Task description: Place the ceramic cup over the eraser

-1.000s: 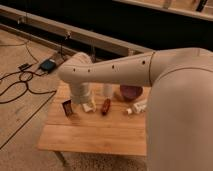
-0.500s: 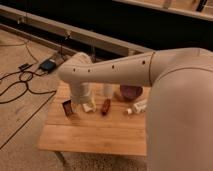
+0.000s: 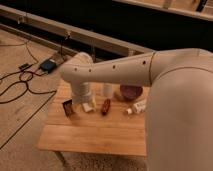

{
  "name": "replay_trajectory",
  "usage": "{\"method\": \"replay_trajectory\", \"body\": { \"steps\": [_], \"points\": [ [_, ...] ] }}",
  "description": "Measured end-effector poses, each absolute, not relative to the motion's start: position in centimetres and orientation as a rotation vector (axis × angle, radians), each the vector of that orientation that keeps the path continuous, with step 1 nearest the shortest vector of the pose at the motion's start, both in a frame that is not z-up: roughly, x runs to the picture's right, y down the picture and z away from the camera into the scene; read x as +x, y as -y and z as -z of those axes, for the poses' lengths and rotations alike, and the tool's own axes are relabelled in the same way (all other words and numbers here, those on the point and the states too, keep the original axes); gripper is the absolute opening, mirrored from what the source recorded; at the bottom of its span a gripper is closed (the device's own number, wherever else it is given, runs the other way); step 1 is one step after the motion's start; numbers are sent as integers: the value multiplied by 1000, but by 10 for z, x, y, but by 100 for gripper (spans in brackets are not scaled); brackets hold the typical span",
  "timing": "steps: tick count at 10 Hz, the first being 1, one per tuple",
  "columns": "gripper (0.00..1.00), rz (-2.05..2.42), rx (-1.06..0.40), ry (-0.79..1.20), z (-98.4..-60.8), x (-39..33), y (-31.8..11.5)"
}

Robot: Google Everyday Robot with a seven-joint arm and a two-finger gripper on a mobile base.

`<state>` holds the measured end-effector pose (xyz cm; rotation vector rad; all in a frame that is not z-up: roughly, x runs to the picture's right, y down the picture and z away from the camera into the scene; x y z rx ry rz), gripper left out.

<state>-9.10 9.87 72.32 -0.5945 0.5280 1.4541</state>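
Observation:
The ceramic cup (image 3: pixel 107 90) is a small white cup standing upright at the back of the wooden table (image 3: pixel 95 132), its top hidden by my arm. At the left of the table stands the eraser (image 3: pixel 68 107), a small dark block with reddish markings. My gripper (image 3: pixel 84 101) hangs down from the white wrist between the eraser and the cup, well above the table. It is open and holds nothing. A flat white block (image 3: pixel 88 107) lies right under it.
A reddish-brown oblong thing (image 3: pixel 105 106) lies in front of the cup. A dark maroon bowl (image 3: pixel 131 92) and a small white object (image 3: pixel 139 106) sit at the right. My big white arm (image 3: pixel 165 85) covers the table's right side. Cables (image 3: pixel 22 82) run across the floor on the left.

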Motion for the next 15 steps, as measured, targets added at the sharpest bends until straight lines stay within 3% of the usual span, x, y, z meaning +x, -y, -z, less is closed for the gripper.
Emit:
{"method": "replay_trajectory", "body": {
  "steps": [7, 15],
  "points": [
    [65, -1539, -592, -566, -836, -20, -61],
    [65, -1562, -547, -542, -872, -1, -8]
  ]
}}
